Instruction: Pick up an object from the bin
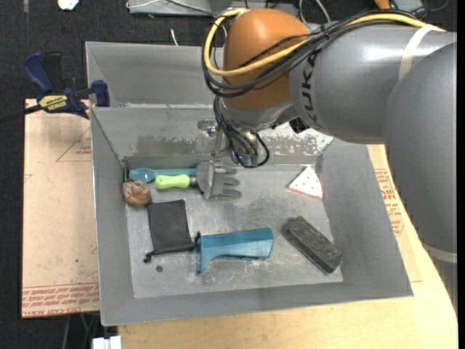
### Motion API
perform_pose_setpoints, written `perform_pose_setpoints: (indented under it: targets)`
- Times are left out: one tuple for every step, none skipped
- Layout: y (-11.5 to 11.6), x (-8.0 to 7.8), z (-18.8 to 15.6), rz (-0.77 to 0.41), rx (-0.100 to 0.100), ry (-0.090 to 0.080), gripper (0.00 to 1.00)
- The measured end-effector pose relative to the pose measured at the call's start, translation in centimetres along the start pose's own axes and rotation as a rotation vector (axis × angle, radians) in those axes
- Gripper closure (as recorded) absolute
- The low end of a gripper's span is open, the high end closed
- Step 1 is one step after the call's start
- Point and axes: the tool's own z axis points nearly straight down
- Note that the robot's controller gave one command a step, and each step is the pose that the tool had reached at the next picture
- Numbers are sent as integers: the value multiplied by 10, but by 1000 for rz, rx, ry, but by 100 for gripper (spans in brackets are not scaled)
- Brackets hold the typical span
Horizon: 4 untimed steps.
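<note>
My gripper (218, 183) is low in the back middle of the bin, at the right end of a toy utensil (163, 179) with a light green handle and a grey forked head. The handle's right end meets the forked head, and whether it is clasped is hidden. A brown knobbly ball (135, 192) lies just below a separate blue utensil's head. A flat black rectangular pad (168, 226) lies in front of the gripper, to its left.
A blue plastic wedge-shaped tool (236, 244) lies near the front wall, touching the black pad's corner. A dark grey oblong block (312, 244) sits at the front right. A white and red triangular piece (306, 184) rests by the right wall. The arm and its orange dome hang over the back of the bin.
</note>
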Motion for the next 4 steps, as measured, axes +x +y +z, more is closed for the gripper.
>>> perform_pose_setpoints:
  targets:
    - [-1, -1, -5, 3, -1, -7, 0]
    - [-51, -10, 82, 15, -2, -9, 0]
    - [-63, -5, 87, 16, -3, -10, 0]
    - [-62, -5, 69, 50, -4, -14, 0]
